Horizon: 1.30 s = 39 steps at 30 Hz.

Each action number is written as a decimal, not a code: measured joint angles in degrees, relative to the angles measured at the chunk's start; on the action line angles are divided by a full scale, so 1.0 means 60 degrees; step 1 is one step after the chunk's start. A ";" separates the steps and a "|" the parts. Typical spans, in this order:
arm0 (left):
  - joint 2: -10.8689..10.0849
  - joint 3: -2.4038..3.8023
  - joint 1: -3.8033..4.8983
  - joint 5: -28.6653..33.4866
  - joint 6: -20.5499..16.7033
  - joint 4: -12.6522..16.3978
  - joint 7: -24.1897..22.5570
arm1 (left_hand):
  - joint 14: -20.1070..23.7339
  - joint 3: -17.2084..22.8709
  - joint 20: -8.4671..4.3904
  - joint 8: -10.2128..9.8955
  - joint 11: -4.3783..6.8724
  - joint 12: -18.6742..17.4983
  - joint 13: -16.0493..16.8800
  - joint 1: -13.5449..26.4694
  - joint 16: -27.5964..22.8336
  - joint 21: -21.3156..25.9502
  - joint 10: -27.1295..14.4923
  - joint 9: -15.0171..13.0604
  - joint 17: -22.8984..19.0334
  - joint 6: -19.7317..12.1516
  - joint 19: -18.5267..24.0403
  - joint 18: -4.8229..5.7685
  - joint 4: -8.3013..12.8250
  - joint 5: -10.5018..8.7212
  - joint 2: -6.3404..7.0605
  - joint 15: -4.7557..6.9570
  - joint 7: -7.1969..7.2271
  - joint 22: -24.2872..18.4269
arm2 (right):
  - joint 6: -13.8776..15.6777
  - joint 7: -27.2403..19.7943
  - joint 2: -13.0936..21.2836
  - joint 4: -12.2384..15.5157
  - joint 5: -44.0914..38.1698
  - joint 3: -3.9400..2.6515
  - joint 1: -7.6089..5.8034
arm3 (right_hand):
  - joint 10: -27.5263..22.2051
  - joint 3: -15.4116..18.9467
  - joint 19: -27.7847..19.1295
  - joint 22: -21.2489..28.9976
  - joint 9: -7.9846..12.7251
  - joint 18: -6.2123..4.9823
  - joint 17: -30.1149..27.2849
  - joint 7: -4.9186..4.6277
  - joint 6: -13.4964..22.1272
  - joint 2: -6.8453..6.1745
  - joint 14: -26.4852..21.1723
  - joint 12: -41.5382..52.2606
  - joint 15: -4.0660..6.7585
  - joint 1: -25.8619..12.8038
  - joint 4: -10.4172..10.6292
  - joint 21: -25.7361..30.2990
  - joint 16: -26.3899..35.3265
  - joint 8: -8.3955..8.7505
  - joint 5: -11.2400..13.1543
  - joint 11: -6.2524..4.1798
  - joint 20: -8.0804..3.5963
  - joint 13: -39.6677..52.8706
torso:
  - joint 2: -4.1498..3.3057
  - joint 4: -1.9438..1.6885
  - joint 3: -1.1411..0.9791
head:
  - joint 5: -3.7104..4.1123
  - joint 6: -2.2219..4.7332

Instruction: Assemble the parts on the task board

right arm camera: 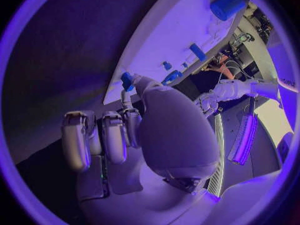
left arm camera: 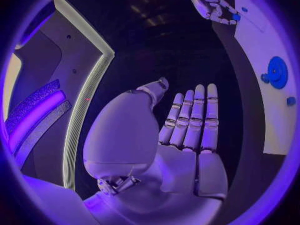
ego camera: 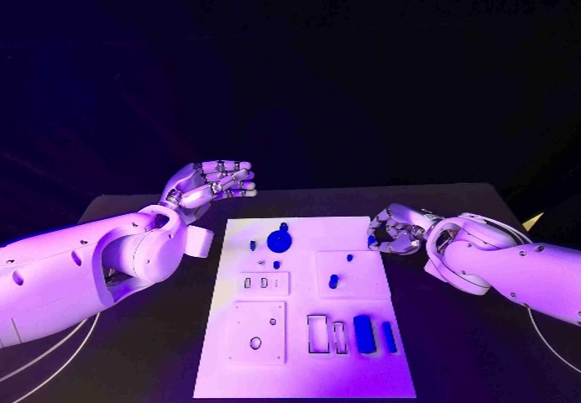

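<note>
The task board [ego camera: 303,369] lies flat on the black bench [ego camera: 472,344] with its long axis running away from the robot, its near end bare. Going farther along it, a square plate with a small oval hole [ego camera: 258,333] sits on the robot's left, and beside it two upright rectangular slots [ego camera: 327,333] stand next to a blue block [ego camera: 363,333] and a slimmer blue bar [ego camera: 389,337], both with their long axes pointing away from the robot. Past these, a small plate with short slots [ego camera: 263,283] lies left of a square plate carrying a small blue peg [ego camera: 333,282], which stands lengthwise along the board. Farther still, a round blue disc with a knob [ego camera: 280,241] rests near the far end, with a small blue pin [ego camera: 253,246] just to its left. The right hand [ego camera: 394,229] hovers at the board's right edge near the far end; the right wrist view shows a small blue part [right arm camera: 127,80] at its fingertips, pinched there, with the other fingers curled. The left hand [ego camera: 213,182] hangs beyond the board's far left corner, clear of it and holding nothing; the left wrist view shows its fingers [left arm camera: 195,116] straight and pressed side by side, with the blue disc on the white board off to one side.
</note>
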<state>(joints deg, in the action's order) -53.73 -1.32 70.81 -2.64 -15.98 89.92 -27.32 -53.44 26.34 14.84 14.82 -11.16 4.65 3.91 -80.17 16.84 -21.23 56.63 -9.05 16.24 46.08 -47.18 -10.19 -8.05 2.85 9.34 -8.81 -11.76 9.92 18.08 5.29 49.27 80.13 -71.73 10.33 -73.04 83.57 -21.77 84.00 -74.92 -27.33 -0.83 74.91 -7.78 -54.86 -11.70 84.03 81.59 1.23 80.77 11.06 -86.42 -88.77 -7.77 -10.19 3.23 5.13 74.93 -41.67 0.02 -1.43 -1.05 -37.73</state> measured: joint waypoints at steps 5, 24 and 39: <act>-0.0004 0.0000 0.0000 0.0000 0.0000 0.0014 0.0004 | 0.0000 0.0000 0.0000 0.0000 0.0000 0.0000 0.0000 0.0000 0.0000 0.0000 0.0000 0.0000 -0.0001 0.0000 0.0000 0.0001 0.0000 0.0000 0.0000 0.0000 0.0000 0.0000 | 0.0004 0.0029 -0.0014 0.0003 -0.0030 0.0000 0.0000 | 0.0000 -0.0044 0.0000 0.0000 0.0000 0.0000 0.0000 0.0013 -0.0051 0.0000 0.0000 0.0036 0.0000 0.0000 0.0043 -0.0036 0.0000 -0.0026 0.0000 0.0000 0.0000 -0.0001 | 0.0001 -0.0005 -0.0001 | 0.0004 -0.0001; -0.0053 0.0000 0.0000 -0.0002 0.0003 0.0045 0.0025 | 0.0000 0.0000 0.0000 0.0000 0.0000 0.0000 0.0000 0.0000 0.0000 0.0000 0.0000 0.0000 0.0020 0.0000 0.0000 0.0000 0.0000 0.0000 0.0000 0.0000 0.0000 -0.0002 | 0.0034 0.0202 -0.0106 -0.0054 -0.0154 -0.0001 -0.0003 | 0.0069 -0.0225 0.0000 0.0002 -0.0078 0.0000 -0.0001 0.0118 -0.0460 0.0082 -0.0034 0.0037 0.0034 -0.0082 0.0038 -0.0123 0.0000 -0.0256 0.0000 -0.0070 0.0000 -0.0002 | 0.0005 -0.0005 -0.0005 | -0.0033 -0.0065; -0.0052 -0.0001 0.0000 -0.0003 0.0006 0.0016 0.0036 | 0.0000 0.0000 0.0034 0.0000 0.0000 0.0000 0.0000 0.0000 0.0000 0.0000 0.0000 0.0000 0.0029 0.0000 0.0034 0.0001 0.0000 0.0000 0.0000 0.0000 0.0000 0.0006 | 0.0844 0.0485 -0.0086 0.0564 -0.0436 -0.0008 -0.0113 | 0.0069 -0.0646 0.0000 -0.0005 -0.0105 0.0000 0.0003 0.0090 -0.0398 0.0382 -0.0034 0.0112 0.0034 -0.0280 -0.0014 -0.0333 -0.0038 -0.0299 -0.0599 -0.0070 0.0000 -0.0003 | 0.0023 -0.0006 0.0000 | -0.0039 -0.0063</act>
<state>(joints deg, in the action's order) -54.04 -1.33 70.81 -2.66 -15.94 90.02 -27.10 -53.44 26.34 15.04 14.82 -11.16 4.65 3.91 -80.18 16.84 -21.23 56.63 -9.05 16.42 46.08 -46.98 -10.19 -8.05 2.85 9.34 -8.81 -11.76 9.95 23.14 8.20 48.75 83.51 -74.35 10.28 -73.72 83.98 -25.65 84.00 -74.94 -27.96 -0.82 74.93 -7.25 -57.24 -9.40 83.83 82.26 1.44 79.09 10.98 -88.42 -89.00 -9.56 -13.78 2.81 5.14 74.91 -41.53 -0.02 -1.43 -1.29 -38.11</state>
